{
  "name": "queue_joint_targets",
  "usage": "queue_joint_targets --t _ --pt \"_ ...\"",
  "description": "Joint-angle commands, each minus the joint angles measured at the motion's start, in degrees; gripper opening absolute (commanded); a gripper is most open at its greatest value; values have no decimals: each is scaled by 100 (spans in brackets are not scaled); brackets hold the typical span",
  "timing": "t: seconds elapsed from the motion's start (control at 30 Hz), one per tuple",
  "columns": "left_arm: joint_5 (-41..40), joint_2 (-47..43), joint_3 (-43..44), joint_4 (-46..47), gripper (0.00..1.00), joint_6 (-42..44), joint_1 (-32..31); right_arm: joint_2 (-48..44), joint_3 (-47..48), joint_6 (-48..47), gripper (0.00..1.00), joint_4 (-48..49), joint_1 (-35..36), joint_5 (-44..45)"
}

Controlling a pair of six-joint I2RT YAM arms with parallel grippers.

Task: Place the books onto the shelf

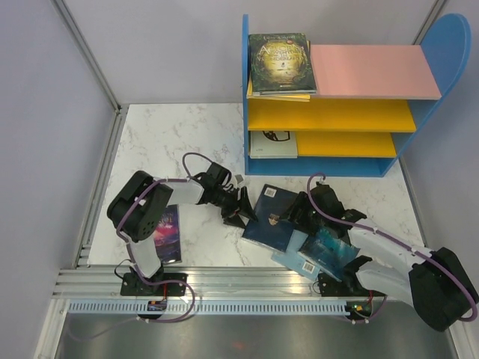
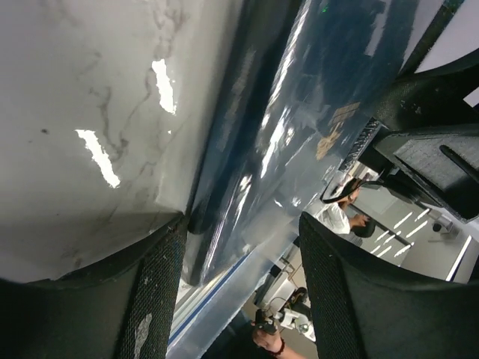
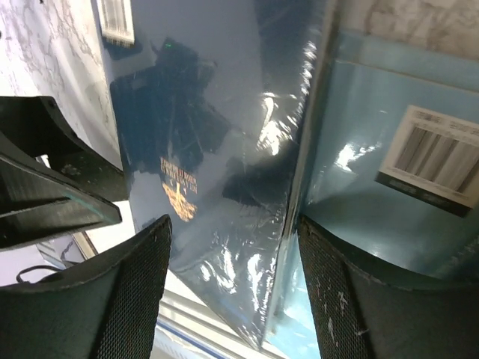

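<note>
One marble table (image 1: 165, 134) — pale walls (image 1: 45, 82)

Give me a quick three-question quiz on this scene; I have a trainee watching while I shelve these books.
1. True or false: the dark navy book already stands on the shelf.
2. On which level of the shelf is the dark green book? A) the top, at the pink top board B) the upper yellow board C) the blue bottom board
3. How many books does the top view show lying on the table?

Key:
1. False. It lies flat on the table, with the open left gripper and right gripper at its edges.
2. A.
3. Four: the purple galaxy book, the dark navy book, the teal book and the light blue book.
</note>
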Motion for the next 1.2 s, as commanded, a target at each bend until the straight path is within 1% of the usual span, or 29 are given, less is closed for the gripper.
queue_joint_targets --t 0.0,0.13,0.23,0.27,0.3,0.33,0.4,0.43,0.5,0.53,0.57,0.6,0.63,0.67,0.7,0.73,0.77,0.8,0.83,0.87,0.97,1.07,1.1,1.13,1.17 --pt "-80 280 -65 326 66 -18 -179 541 -463 409 73 -390 373 450" --pt "263 158 -311 670 63 -202 -241 708 -770 822 72 270 593 362" --pt "474 0 -601 1248 62 -404 -241 743 -1017 1164 70 824 786 309" --pt "544 -88 -758 1415 62 -579 -241 752 -1122 1236 68 990 891 283" --pt "693 -124 -838 1826 62 -685 -241 752 -1166 1323 66 1184 935 274" --pt "764 -141 -917 1995 62 -799 -241 743 -1193 1455 59 1420 1005 256" --pt "879 -168 -1049 2242 62 -1028 -241 726 -1211 1544 53 1554 1164 291" --pt "888 -185 -1058 2304 57 -1055 -241 700 -1193 1570 51 1537 1216 335" --pt "914 -229 -1067 2305 46 -1073 -241 594 -1088 1562 51 1328 1331 388" --pt "932 -247 -1067 2313 25 -1073 -241 533 -1009 1544 51 1248 1340 475" --pt "958 -264 -1076 2313 9 -1099 -241 358 -991 1518 51 1064 1366 502" --pt "976 -317 -1093 2313 2 -1125 -241 235 -982 1509 51 836 1358 537" --pt "984 -378 -1120 2313 2 -1134 -232 86 -991 1509 53 721 1358 581" --pt "976 -440 -1207 2339 2 -1152 -232 -264 -1000 1518 55 607 1366 660" --pt "950 -606 -1251 2340 2 -1152 -232 -494 -1008 1518 63 397 1358 704" --pt "941 -703 -1356 2340 2 -1160 -215 -705 -1017 1518 69 290 1358 731" --pt "941 -800 -1401 2340 2 -1187 -206 -1194 -1026 1535 74 202 1366 748" --pt "923 -940 -1453 2348 2 -1204 -180 -1443 -1026 1561 78 53 1358 731" --pt "914 -1202 -1541 2348 2 -1239 -144 -1671 -1035 1605 98 8 1358 705" --pt "906 -1353 -1577 2366 2 -1318 -118 -2083 -1061 1632 98 -10 1358 661" --pt "888 -1854 -1700 2471 2 -1607 -4 -2769 -1140 1807 98 -141 1375 538" --pt "905 -2189 -1858 2988 2 -2205 111 -3193 -1202 1922 98 -221 1375 467" --pt "914 -2320 -1980 3434 2 -2581 146 -3264 -1210 1957 98 -229 1384 406" --pt "906 -2321 -2051 3665 2 -2584 155 -3264 -1211 1957 98 -230 1384 388" --pt "888 -2434 -2121 3928 2 -2958 163 -3273 -1193 1966 98 -221 1401 362"
